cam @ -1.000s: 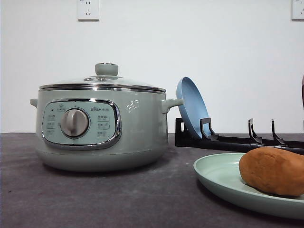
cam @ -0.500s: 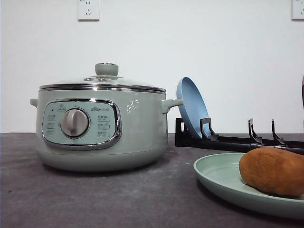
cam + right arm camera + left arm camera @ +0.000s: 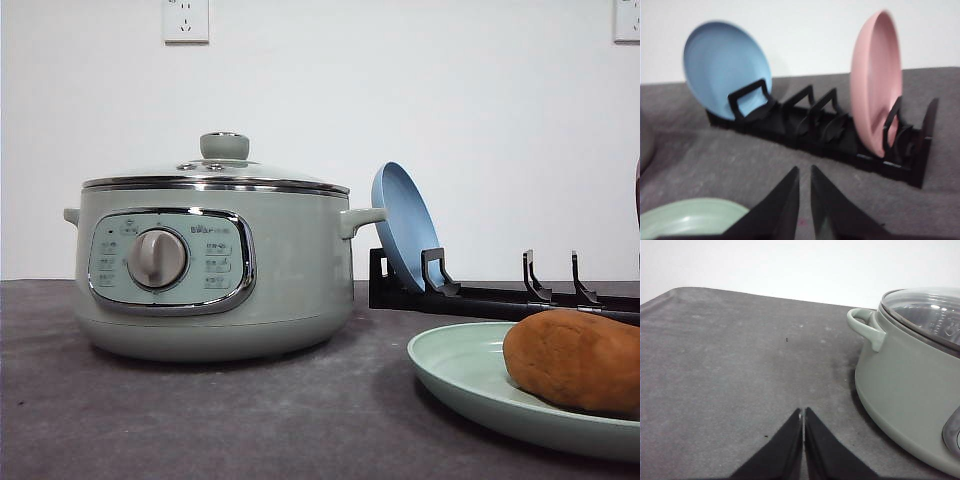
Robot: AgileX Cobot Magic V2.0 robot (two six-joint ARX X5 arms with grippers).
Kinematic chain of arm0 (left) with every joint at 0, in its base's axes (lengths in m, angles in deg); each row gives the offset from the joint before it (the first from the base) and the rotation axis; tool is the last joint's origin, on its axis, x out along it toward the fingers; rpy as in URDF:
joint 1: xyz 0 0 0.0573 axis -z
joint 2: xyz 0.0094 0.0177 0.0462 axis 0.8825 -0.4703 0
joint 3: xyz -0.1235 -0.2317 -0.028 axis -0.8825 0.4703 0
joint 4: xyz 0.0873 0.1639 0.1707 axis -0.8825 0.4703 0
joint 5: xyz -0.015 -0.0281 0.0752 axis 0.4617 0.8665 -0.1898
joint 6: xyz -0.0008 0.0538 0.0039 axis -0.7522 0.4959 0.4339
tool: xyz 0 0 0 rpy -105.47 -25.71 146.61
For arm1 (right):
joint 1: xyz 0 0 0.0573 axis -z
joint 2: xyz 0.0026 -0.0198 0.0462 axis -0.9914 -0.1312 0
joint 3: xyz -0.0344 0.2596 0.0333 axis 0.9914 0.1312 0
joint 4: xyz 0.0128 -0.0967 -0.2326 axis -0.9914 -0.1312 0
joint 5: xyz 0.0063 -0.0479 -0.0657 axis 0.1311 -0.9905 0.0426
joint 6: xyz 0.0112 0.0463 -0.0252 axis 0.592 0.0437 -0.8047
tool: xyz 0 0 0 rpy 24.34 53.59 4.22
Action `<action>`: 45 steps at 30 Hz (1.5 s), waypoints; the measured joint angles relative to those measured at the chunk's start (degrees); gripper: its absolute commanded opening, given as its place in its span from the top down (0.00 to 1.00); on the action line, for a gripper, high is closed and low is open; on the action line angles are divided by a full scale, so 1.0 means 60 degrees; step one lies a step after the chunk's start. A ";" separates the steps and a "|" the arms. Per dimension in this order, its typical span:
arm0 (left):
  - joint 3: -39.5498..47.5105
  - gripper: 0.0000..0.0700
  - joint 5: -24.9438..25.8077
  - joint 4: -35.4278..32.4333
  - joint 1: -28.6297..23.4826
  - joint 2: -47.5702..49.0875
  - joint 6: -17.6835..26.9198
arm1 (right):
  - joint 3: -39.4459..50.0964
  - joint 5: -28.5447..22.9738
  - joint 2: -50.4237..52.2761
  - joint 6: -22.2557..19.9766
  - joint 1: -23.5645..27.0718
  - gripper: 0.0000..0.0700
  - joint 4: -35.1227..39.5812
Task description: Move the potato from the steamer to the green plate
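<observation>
The pale green steamer (image 3: 215, 270) stands on the dark table at the left with its glass lid on. At the right front, the orange-brown potato (image 3: 575, 360) lies on the green plate (image 3: 460, 370). My left gripper (image 3: 803, 412) is shut with nothing in it, low over bare table beside the steamer's (image 3: 905, 385) side handle. My right gripper (image 3: 804, 170) has its fingers drawn together to a thin slit and holds nothing. It hovers over the table between the green plate's rim (image 3: 685, 215) and the dish rack.
A black dish rack (image 3: 500, 298) runs along the back right, behind the green plate. A blue plate (image 3: 725, 67) and a pink plate (image 3: 875, 80) stand upright in it. The blue plate (image 3: 400, 225) leans close to the steamer's right handle.
</observation>
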 measured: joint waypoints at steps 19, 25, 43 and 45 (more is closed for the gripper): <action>0.0000 1.00 0.0000 0.0000 0.0000 -0.0004 0.0000 | 0.0287 0.0396 0.0353 -0.1172 0.0178 0.95 -0.0881; 0.0000 1.00 0.0000 0.0000 0.0000 -0.0003 0.0000 | 0.0287 0.0378 0.0350 -0.1326 0.0178 0.95 -0.0882; 0.0000 1.00 0.0000 0.0000 0.0000 -0.0004 0.0000 | 0.0291 0.0389 0.0353 -0.1391 0.0178 0.95 -0.0834; 0.0000 1.00 0.0000 0.0000 0.0000 -0.0004 0.0000 | 0.0291 0.0389 0.0353 -0.1391 0.0178 0.95 -0.0834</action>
